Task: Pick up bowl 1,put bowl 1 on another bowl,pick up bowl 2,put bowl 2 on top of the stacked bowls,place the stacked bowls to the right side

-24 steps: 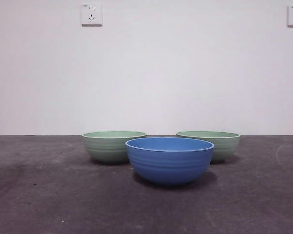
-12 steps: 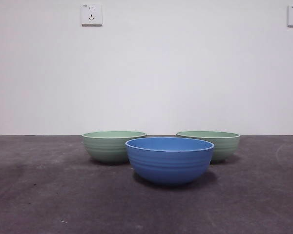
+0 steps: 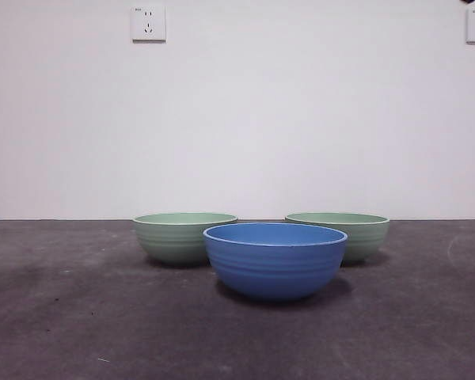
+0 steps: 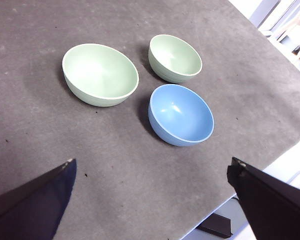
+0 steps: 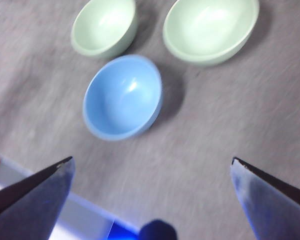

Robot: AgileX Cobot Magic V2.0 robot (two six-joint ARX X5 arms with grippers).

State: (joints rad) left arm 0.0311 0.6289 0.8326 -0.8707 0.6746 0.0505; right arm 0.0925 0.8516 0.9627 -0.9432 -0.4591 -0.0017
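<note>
In the front view, the blue ribbed bowl [image 3: 275,260] stood at lower centre of the frame on the dark grey table [image 3: 63,317], with one pale green bowl [image 3: 182,237] behind it to the left and a second pale green bowl [image 3: 356,233] behind it to the right; none were stacked, and whether they touched could not be told. The left gripper [image 4: 150,200] and the right gripper [image 5: 150,195] each hung above the bowls with jaws spread wide and held nothing. Two wall sockets [image 3: 148,23] occupied the upper corners.
</note>
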